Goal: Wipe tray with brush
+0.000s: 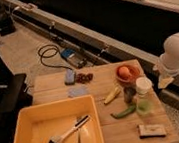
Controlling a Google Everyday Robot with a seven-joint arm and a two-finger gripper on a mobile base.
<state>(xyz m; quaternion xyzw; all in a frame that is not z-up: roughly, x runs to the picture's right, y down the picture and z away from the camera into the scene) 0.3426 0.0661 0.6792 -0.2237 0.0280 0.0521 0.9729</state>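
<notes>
So, biggest thing first: the table (117, 130) carries everything. The fingers (164, 81) hang just past its right edge, off the wood, spread apart with nothing between them. The tray (19, 119) fills the corner of the table farthest from the fingers, with all the clutter in between. Nearest the fingers stand the orange bowl (127, 73) and the white-lidded cup (143, 84) (both tall enough, I judge, to get clipped on a low crossing). Farther from the fingers, the banana (112, 95) and the green pepper (123, 112) lie on the way to the tray. The brush (69, 132) lies flat on the tray floor, well apart from the fingers. Its pale handle angles toward them and its dark bristle head is at the far end. A thin metal utensil (79, 134) lies just beside it, on the side nearer the fingers; I cannot tell whether the two touch.

I read this as the opening step: the reach for the brush, with no grasp made and no wiping done. Next I need to carry the fingers high over the cups, lower them into the tray, line them across the handle and close on it alone, clear of the utensil.
</notes>
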